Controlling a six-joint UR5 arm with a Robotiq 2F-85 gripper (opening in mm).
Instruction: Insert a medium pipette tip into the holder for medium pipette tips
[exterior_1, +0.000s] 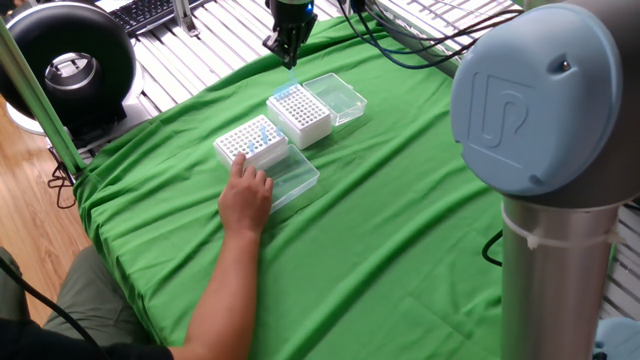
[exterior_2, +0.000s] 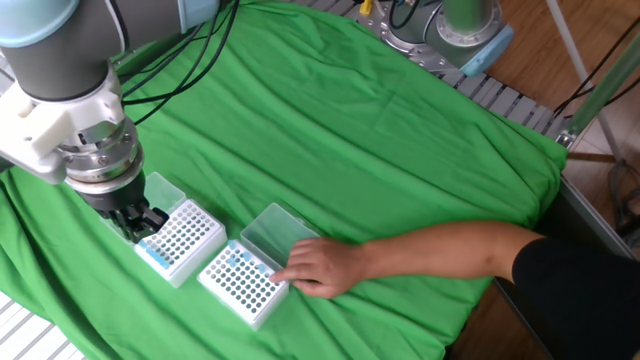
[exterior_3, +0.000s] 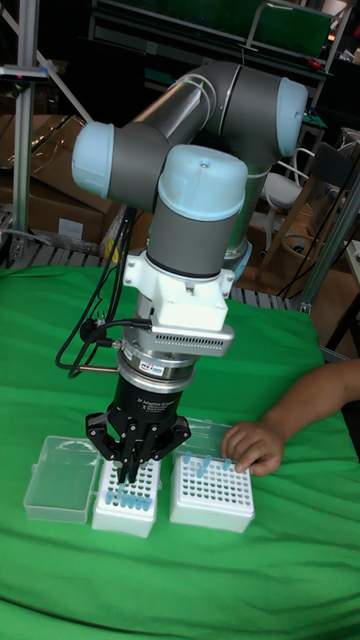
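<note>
White med tip holder (exterior_1: 299, 113), dense hole grid, blue tips along edge; gripper (exterior_3: 131, 478) clamped on tip.

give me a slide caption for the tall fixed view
UR5 gripper hovers over a white tip rack on green cloth while a person's hand steadies the neighbouring rack.

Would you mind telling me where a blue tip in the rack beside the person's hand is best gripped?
Probably by the blue collar, the only part showing above the rack, coming straight down with the jaws astride it: the tips stand upright in their holes, and the hand crowds one side.
</note>
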